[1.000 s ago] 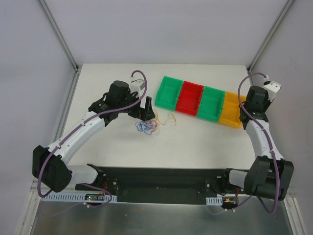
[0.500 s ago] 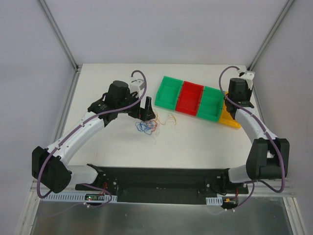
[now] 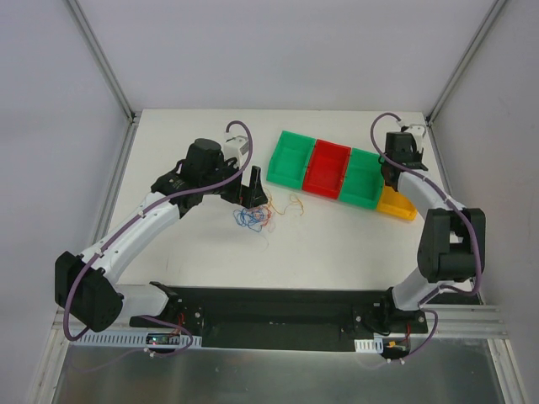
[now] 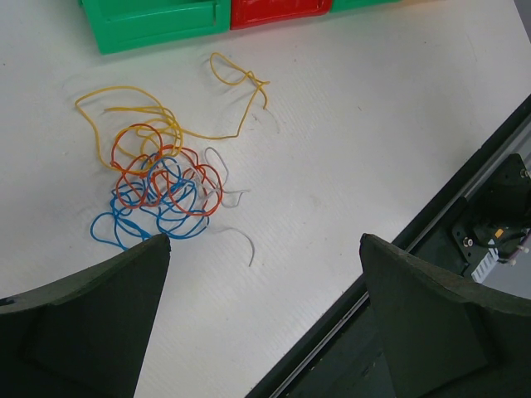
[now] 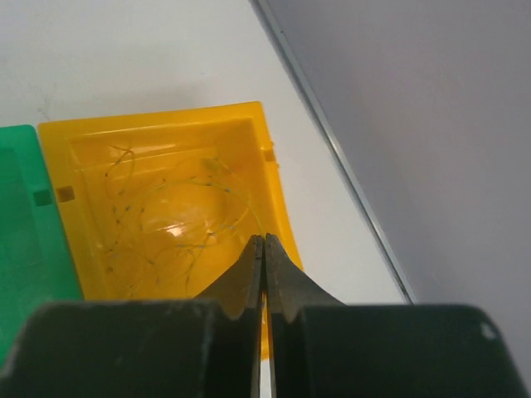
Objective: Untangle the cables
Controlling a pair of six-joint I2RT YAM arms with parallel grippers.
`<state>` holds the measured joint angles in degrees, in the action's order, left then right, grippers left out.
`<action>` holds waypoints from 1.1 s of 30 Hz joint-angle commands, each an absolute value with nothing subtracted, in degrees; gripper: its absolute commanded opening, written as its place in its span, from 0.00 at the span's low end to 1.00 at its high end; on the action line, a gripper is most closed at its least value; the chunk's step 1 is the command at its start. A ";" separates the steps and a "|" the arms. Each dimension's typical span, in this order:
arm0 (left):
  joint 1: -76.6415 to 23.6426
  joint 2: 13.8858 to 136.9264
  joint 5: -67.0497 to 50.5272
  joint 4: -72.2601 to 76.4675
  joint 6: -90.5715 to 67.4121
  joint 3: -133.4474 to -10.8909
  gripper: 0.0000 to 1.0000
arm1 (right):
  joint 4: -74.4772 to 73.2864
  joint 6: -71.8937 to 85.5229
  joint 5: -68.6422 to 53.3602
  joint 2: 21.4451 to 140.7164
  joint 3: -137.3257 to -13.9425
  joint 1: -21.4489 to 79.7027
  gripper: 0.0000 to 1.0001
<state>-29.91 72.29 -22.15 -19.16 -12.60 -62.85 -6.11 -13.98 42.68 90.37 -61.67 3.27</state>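
arms stand in two different poses. left arm (image 3: pixel 139 223) stretches from its base at the near left corner diagonally toward the middle of the table (image 3: pixel 337 252), with the wrist bent downward. left gripper (image 4: pixel 264 249) hangs above the table with its jaws spread wide; nothing is between them and it touches nothing. right arm (image 3: pixel 446 244) is folded upward from its base, and its forearm leans toward the far side, over the right end of the row of bins (image 3: pixel 330 168). right gripper (image 5: pixel 263 240) is pressed fully closed, the two fingertips meeting with a thin yellow strand between them, and it hovers above one side of the yellow bin (image 5: pixel 166 149).

cables (image 4: pixel 158 178) lie on the table just beside the left gripper, on its near side, and no gripper touches them. blue and red loops are knotted together, and yellow strand (image 4: pixel 236 79) goes out of the knot. in the top view the long axis runs from the blue loops on the near left to the yellow end on the far right, pointing toward the row of bins.
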 commanded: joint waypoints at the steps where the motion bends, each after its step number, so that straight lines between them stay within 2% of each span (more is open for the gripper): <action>1: -29.71 71.01 -23.12 -17.93 -12.13 -62.31 0.97 | -9.84 -11.61 38.59 95.61 -67.49 2.99 0.01; 7: -29.71 70.93 -22.67 -17.93 -11.95 -62.05 0.97 | -16.61 -8.35 33.85 101.95 -73.47 1.41 0.01; 15: -29.71 70.66 -22.50 -17.93 -12.04 -61.79 0.97 | -15.91 -7.56 31.73 99.23 -71.72 1.06 0.07; 18: -29.71 70.75 -21.97 -17.93 -11.87 -61.79 0.97 | -15.64 -7.56 31.03 97.83 -71.11 0.97 0.14; 20: -29.71 70.75 -21.80 -17.93 -11.78 -61.70 0.97 | -15.47 -7.65 30.32 96.69 -70.49 1.05 0.22; 24: -29.71 70.75 -20.92 -18.02 -11.51 -61.61 0.97 | -14.42 -7.65 29.71 93.08 -68.56 1.05 0.48; 26: -29.71 70.75 -20.66 -18.02 -11.43 -61.52 0.97 | -14.06 -7.65 29.27 91.41 -67.86 1.05 0.56; 29: -29.71 70.75 -21.09 -18.02 -11.51 -61.44 0.97 | -13.71 -7.73 28.39 89.39 -66.89 0.97 0.65; 33: -29.71 71.28 -21.36 -17.93 -11.51 -61.52 0.97 | -13.54 -7.73 27.95 87.37 -66.18 1.05 0.69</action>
